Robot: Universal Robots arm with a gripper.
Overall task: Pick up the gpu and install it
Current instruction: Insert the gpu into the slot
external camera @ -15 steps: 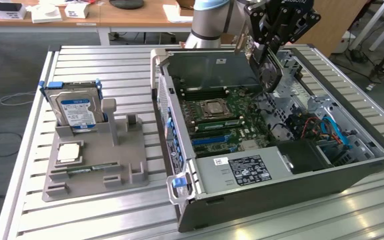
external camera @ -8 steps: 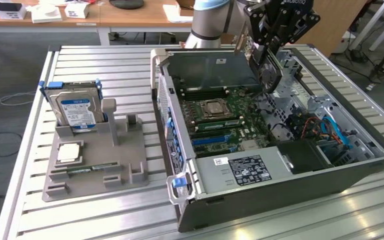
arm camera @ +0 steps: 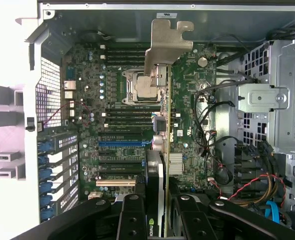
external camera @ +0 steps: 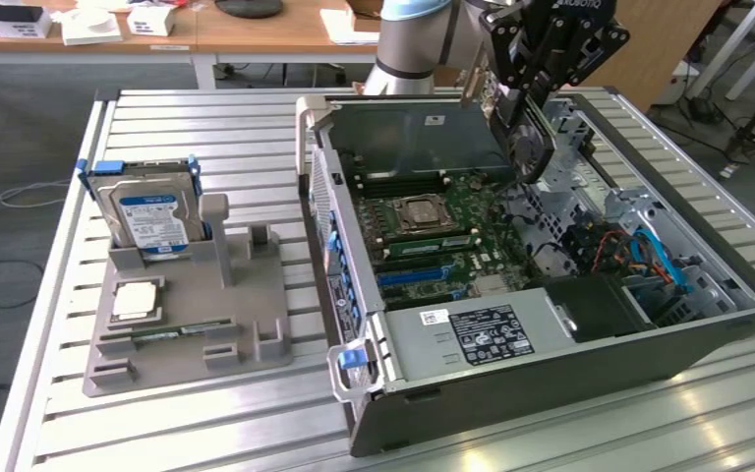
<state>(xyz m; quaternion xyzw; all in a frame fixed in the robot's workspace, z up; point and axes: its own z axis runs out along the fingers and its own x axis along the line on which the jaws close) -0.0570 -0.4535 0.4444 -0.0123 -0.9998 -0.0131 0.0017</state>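
The gripper (external camera: pixel 530 96) (arm camera: pixel 160 220), clamped on the gpu's (external camera: pixel 527 147) (arm camera: pixel 166 42) upper edge, holds it edge-down above the open case (external camera: pixel 549 383), over the motherboard (arm camera: pixel 87 100), beside the drive cage (arm camera: pixel 272 115).

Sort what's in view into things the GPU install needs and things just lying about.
Job: gpu, clamped in the gripper; open computer case, with its motherboard.
Lying about: hard drive, silver square chip, RAM stick, all on the grey holder.

Blue-capped silver arm (external camera: pixel 411 49), black linkage end effector (external camera: pixel 527 103)
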